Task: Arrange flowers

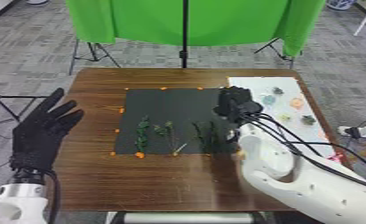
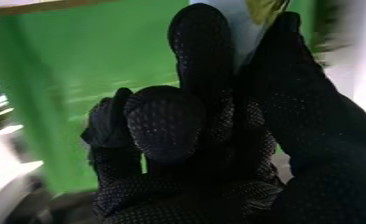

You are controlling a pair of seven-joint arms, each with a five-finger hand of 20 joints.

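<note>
The robot's right hand [image 1: 236,102], curled, pinches a pale-and-yellow item [image 2: 266,9] between thumb and forefinger above the counter [image 1: 95,107], while the left hand [image 1: 39,136] is spread at the counter's left side. Green stems [image 1: 143,135] lie on a black mat [image 1: 166,107] to the right hand's left and nearer the robot, flower heads [image 1: 296,103] on a white sheet [image 1: 290,90] to its right. Well beyond that hand, a blue-and-white pot [image 1: 340,4] stands on the floor, its contents indistinct.
</note>
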